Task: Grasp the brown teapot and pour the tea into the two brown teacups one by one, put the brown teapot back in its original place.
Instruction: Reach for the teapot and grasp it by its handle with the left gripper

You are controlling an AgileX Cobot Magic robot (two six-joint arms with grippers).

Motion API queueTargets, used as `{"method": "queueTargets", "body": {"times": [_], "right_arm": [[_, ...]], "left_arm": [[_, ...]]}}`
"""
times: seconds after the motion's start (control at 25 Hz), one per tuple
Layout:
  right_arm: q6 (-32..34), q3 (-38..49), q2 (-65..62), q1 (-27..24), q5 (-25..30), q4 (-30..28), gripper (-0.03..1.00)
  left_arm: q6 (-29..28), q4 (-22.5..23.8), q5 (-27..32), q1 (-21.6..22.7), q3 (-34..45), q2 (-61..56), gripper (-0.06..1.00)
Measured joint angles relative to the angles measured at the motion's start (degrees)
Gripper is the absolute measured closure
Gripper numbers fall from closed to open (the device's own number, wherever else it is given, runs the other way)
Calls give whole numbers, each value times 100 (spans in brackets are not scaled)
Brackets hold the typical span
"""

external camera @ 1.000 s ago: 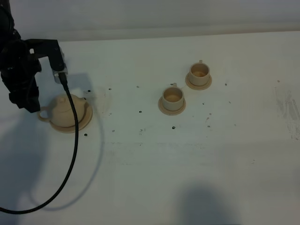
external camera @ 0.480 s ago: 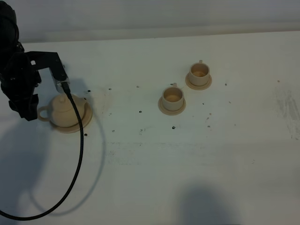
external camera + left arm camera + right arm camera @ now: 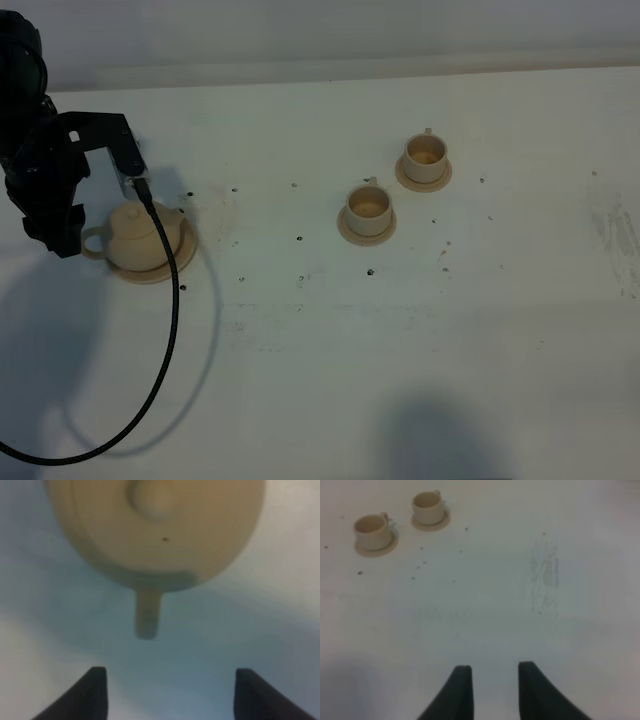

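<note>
Lining up on the brown teapot [image 3: 135,235], we are holding the left gripper [image 3: 169,692] just short of its loop handle [image 3: 148,615], fingers spread wide with nothing between them. The teapot is sitting lid-on upon its wide saucer [image 3: 178,262] at the middle left of the exterior view. The two brown teacups [image 3: 368,207] are standing on their small saucers right of centre, the second cup [image 3: 426,155] up and right of the first. We cannot tell whether they hold tea. The right gripper [image 3: 495,692] is hanging over bare table [image 3: 520,605], fingers narrowly apart and empty. As we judge it, the grasp is not yet made, so lifting, both pours and the return are all waiting.
</note>
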Motion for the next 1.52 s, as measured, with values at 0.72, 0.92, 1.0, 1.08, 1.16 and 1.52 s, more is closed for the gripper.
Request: {"method": "queueTargets", "body": {"times": [0.72,0.92,1.0,1.08,1.16,1.52], "right_arm": [[0,0,0,0,0,0,75],[0,0,0,0,0,0,75],[0,0,0,0,0,0,75],[0,0,0,0,0,0,75],[0,0,0,0,0,0,75],[0,0,0,0,0,0,75]], "left_arm": [[-7,149,-801,-268,0,373,38],[-57,176,-774,-294,0,379,38],[-89,176,-749,-294,0,384,38],[-107,176,-720,-294,0,384,40],[-109,156,-695,-294,0,384,44],[-95,54,-556,-301,0,384,65]]}}
